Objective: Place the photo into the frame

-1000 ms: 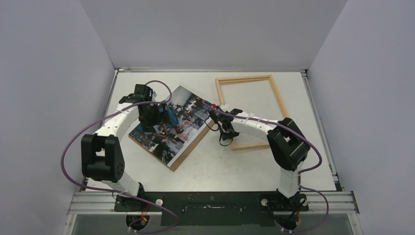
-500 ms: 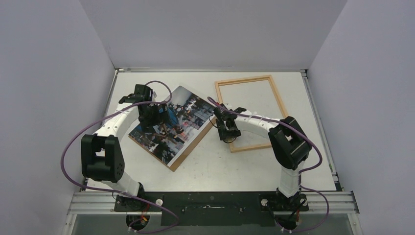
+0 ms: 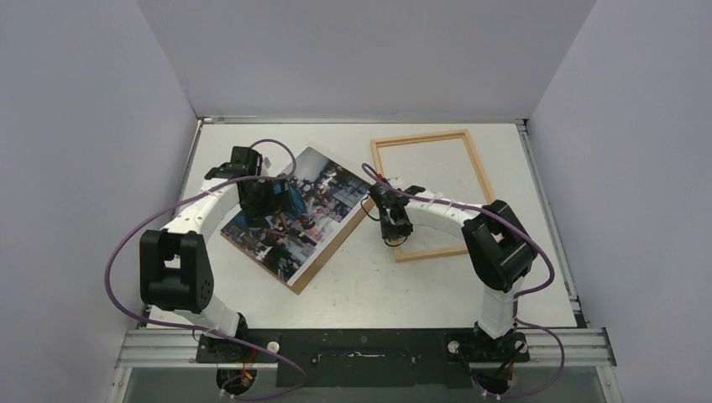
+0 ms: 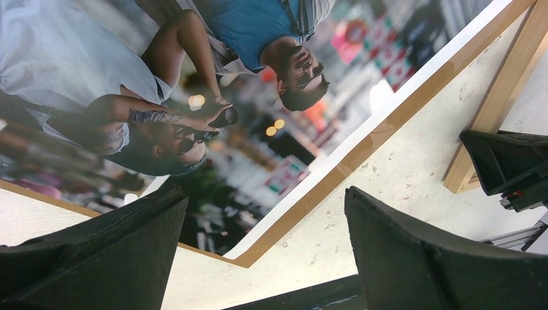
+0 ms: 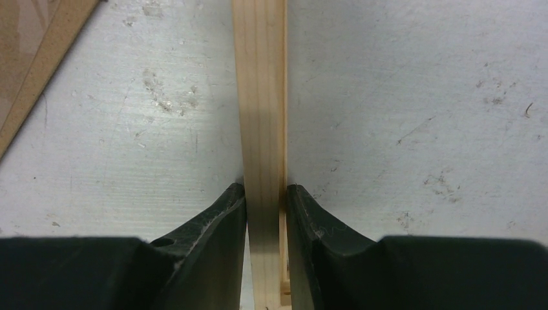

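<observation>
The photo (image 3: 295,211) lies glossy side up on a brown backing board (image 3: 332,250) at the table's left of centre. My left gripper (image 3: 281,197) hovers over it, open, with nothing between its fingers; in the left wrist view the photo (image 4: 213,97) fills the upper left and the jaws (image 4: 266,194) straddle the board's corner. The light-wood frame (image 3: 420,137) lies flat at the right. My right gripper (image 3: 393,220) is shut on its left bar, and the right wrist view shows that bar (image 5: 258,97) pinched between the two fingers (image 5: 266,190).
The board's edge (image 5: 39,51) lies just left of the gripped bar. Grey walls enclose the table on three sides. The right gripper's black body (image 4: 510,168) shows beside the frame bar (image 4: 501,97) in the left wrist view.
The right gripper turned a little at the frame's left bar and closed on the bar. The left arm has not moved.
</observation>
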{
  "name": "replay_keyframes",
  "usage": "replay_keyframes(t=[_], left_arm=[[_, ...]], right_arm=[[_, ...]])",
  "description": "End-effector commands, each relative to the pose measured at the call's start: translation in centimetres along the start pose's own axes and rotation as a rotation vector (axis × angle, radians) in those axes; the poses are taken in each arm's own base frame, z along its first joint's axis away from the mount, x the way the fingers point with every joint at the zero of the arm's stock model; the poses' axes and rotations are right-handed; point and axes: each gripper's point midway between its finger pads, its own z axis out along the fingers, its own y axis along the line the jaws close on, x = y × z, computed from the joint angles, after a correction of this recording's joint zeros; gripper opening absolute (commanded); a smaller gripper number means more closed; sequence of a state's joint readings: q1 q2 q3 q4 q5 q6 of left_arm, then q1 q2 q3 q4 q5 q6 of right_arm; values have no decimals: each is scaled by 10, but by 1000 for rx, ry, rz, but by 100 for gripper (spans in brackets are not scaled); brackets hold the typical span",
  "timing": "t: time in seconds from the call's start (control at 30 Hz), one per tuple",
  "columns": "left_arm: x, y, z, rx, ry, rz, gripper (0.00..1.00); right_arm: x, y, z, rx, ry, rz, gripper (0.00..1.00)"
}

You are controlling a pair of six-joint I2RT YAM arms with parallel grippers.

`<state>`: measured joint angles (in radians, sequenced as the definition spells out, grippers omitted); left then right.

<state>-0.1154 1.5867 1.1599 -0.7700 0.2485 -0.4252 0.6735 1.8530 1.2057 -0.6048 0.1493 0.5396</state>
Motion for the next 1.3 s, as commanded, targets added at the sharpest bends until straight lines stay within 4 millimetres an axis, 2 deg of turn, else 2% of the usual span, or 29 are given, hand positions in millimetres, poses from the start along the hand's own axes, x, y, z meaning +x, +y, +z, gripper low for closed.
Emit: replay_keyframes(t=[0.0, 0.37, 0.77, 0.87, 1.07, 1.27], left_arm=[[-13, -6, 0, 47, -43, 20, 91], [-14, -7, 7, 66, -41, 20, 91], [-17, -6, 9, 67, -41, 16, 91], [-17, -7, 9, 68, -41, 14, 91], [-15, -8, 6, 76, -44, 5, 91], [-16, -13, 1, 98, -75, -14, 91]], right_arm=[[-7, -20, -10, 84, -45, 118, 8], [-1, -26, -11, 113, -25, 108, 7], [17, -24, -17, 42, 17, 93, 17], [9, -23, -17, 25, 12, 120, 22], [-10, -23, -21, -3, -5, 140, 40], [-36, -15, -45, -85, -66, 98, 47]])
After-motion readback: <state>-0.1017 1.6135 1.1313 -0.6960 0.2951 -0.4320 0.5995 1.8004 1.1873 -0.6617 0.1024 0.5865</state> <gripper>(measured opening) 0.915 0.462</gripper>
